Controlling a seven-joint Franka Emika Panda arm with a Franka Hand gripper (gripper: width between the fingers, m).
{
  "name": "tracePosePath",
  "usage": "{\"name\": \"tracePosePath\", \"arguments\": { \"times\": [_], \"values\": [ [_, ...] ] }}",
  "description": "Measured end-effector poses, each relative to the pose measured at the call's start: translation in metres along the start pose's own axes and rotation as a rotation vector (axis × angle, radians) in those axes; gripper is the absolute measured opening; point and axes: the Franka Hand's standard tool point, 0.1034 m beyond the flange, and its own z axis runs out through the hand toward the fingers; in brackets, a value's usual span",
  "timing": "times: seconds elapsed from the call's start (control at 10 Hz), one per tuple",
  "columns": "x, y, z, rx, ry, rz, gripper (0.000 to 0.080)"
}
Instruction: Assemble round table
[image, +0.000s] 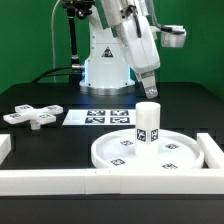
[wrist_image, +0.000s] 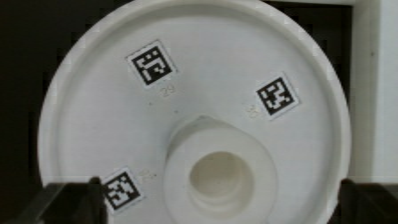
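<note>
The large rimmed round disc (image: 108, 156) lies flat at the front of the exterior view's right. The short cylindrical leg (image: 148, 122) stands upright on its middle. My gripper (image: 148, 91) hangs just above the leg's top and does not touch it. In the wrist view I look straight down on the disc (wrist_image: 187, 60) and the leg's hollow top (wrist_image: 222, 176). My gripper (wrist_image: 222, 207) is open, its dark fingers (wrist_image: 75, 202) far apart on either side of the leg. The cross-shaped base (image: 31, 116) lies on the table at the exterior view's left.
The marker board (image: 104, 117) lies flat behind the disc, in front of the arm's base. Long white border rails run along the front (image: 45, 180) and the exterior view's right (image: 211, 152), close around the disc.
</note>
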Motion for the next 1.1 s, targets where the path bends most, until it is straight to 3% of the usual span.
{"name": "tracePosePath", "arguments": {
  "times": [0.4,0.8,1.0,1.1],
  "values": [
    [0.032,0.023,-0.013,0.026,0.036,-0.247,0.0648],
    [0.030,0.022,-0.011,0.015,0.039,-0.488,0.0648],
    [0.033,0.024,-0.009,-0.050,0.089,-0.864,0.0648],
    [0.038,0.026,-0.010,-0.066,0.093,-0.997,0.0648]
  ]
}}
